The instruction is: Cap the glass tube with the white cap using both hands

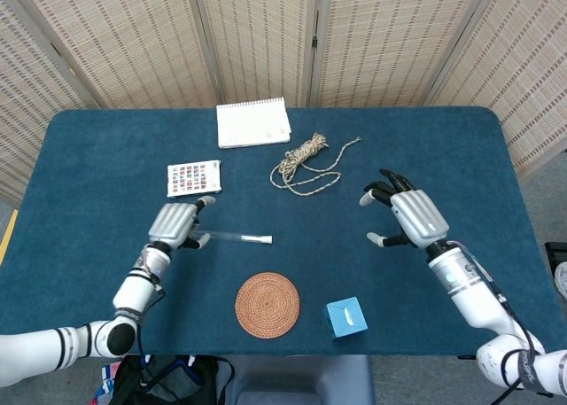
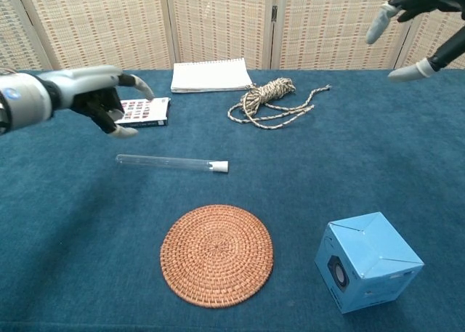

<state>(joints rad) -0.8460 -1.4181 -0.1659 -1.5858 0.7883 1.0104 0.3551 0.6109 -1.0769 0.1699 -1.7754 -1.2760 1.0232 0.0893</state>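
Note:
The glass tube [image 1: 232, 237] [image 2: 163, 162] lies flat on the blue table, its white cap [image 1: 266, 240] [image 2: 219, 167] on its right end. My left hand [image 1: 174, 224] [image 2: 102, 99] hovers open just left of the tube, fingers apart, not touching it. My right hand [image 1: 409, 215] [image 2: 414, 27] hangs open above the right side of the table, far from the tube, holding nothing.
A woven round coaster [image 1: 267, 305] [image 2: 216, 253] lies in front of the tube, with a light-blue box [image 1: 346, 317] [image 2: 368, 270] to its right. A rope coil [image 1: 306, 159] [image 2: 270, 98], a white notepad [image 1: 252, 123] [image 2: 211, 75] and a patterned card box [image 1: 193, 178] [image 2: 144, 112] lie farther back.

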